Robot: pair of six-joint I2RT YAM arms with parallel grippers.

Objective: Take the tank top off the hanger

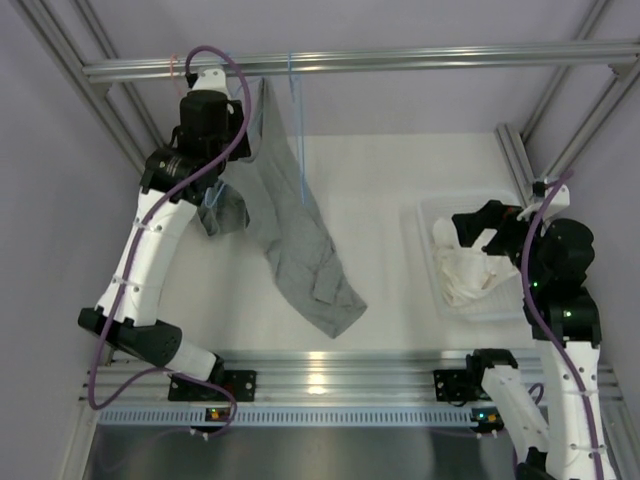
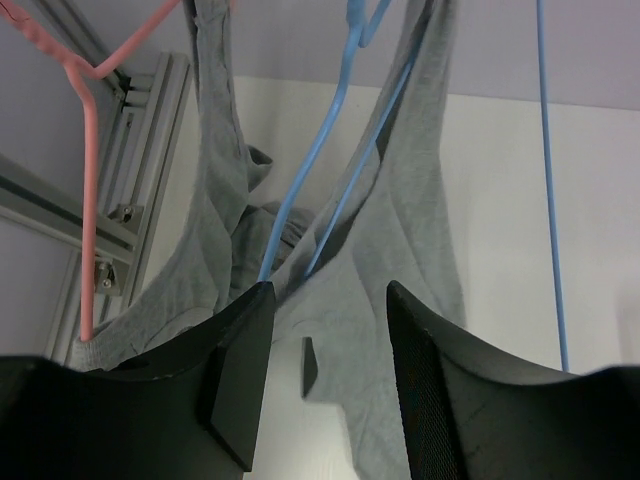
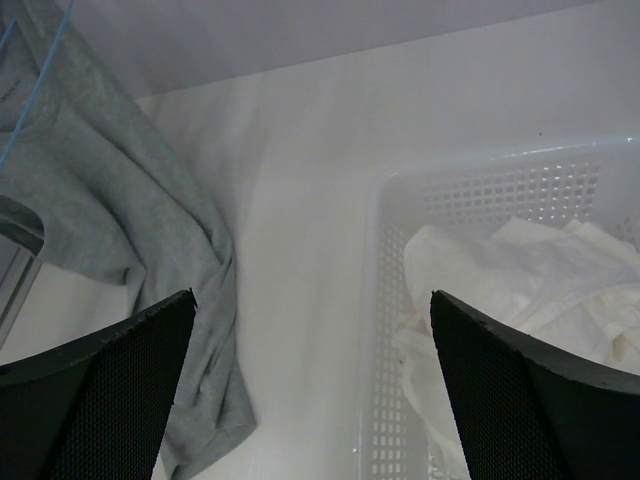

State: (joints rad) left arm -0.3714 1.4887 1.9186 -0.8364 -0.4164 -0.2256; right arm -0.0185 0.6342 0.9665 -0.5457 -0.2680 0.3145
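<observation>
Tank top (image 1: 300,240) hangs on the hanger (image 2: 345,85); we judge removal barely begun, our left gripper (image 2: 328,300) and right gripper (image 3: 312,300) both with jaws apart, empty.

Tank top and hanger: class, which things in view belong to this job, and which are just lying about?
Belong to the job: grey tank top; blue hanger; left tool.

Just lying about: pink hanger; white basket; white cloth inside it.
</observation>
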